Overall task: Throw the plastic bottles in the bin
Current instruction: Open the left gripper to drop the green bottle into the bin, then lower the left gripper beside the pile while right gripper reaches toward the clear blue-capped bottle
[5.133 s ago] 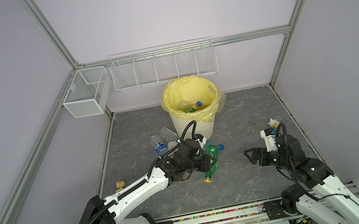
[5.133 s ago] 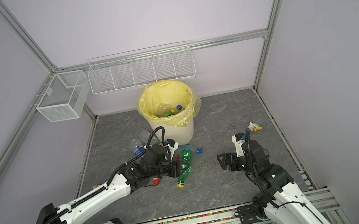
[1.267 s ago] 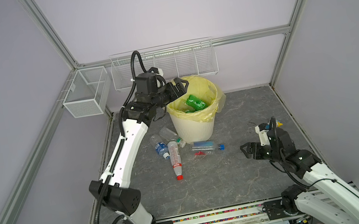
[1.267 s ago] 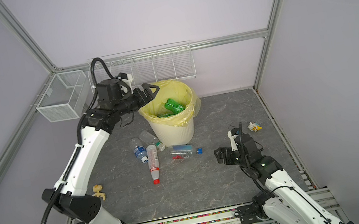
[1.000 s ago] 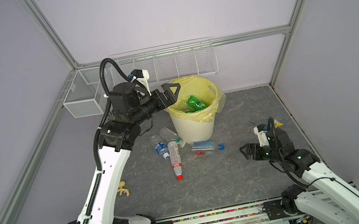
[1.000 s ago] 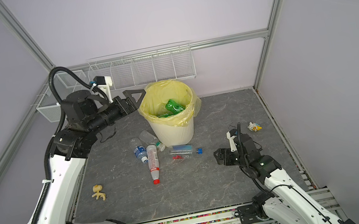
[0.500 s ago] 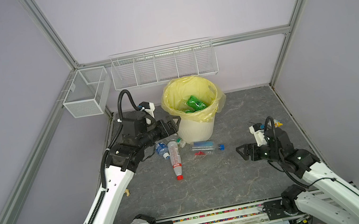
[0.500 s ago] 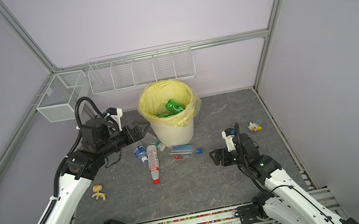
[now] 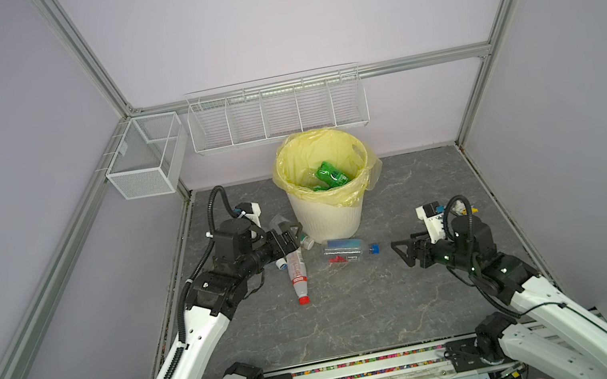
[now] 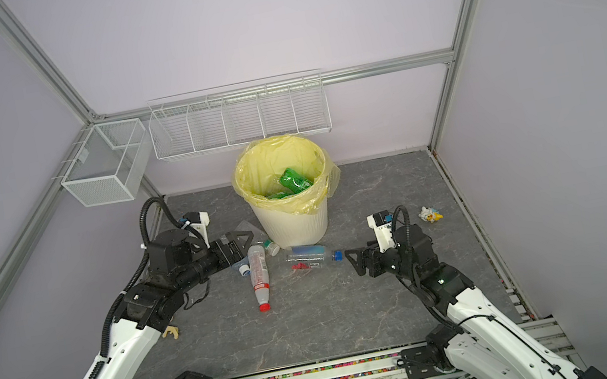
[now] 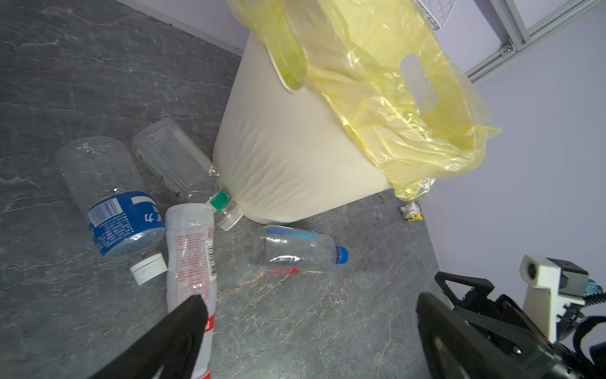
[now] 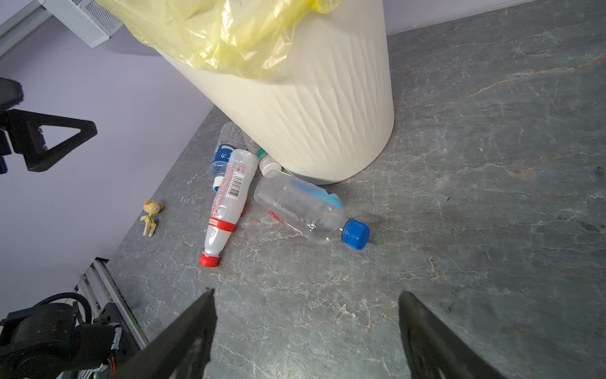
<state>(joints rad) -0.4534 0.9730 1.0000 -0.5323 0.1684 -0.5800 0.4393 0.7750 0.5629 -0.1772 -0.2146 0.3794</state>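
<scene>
The cream bin [image 9: 327, 216] [image 10: 291, 226] with its yellow bag stands at the back, a green bottle [image 9: 331, 175] inside it. Several plastic bottles lie at its foot: a red-capped one [image 9: 297, 271] [image 12: 229, 193], a clear blue-capped one [image 9: 346, 250] [image 12: 305, 206], a blue-labelled one [image 11: 114, 203] and a clear one with a green band [image 11: 177, 164]. My left gripper [image 9: 293, 234] [image 11: 310, 297] hangs open and empty just above the left bottles. Low over the floor, my right gripper [image 9: 401, 253] [image 12: 306, 292] is open and empty, a little right of the blue cap.
A long wire basket [image 9: 275, 111] and a mesh basket [image 9: 144, 159] hang on the back and left walls above the bin. One small toy figure [image 10: 430, 214] lies at the right wall, and a tan one [image 10: 171, 332] sits under my left arm.
My left arm has swung down from the bin's rim to the bottles on the floor, staying open. The right gripper has edged left towards the blue-capped bottle.
</scene>
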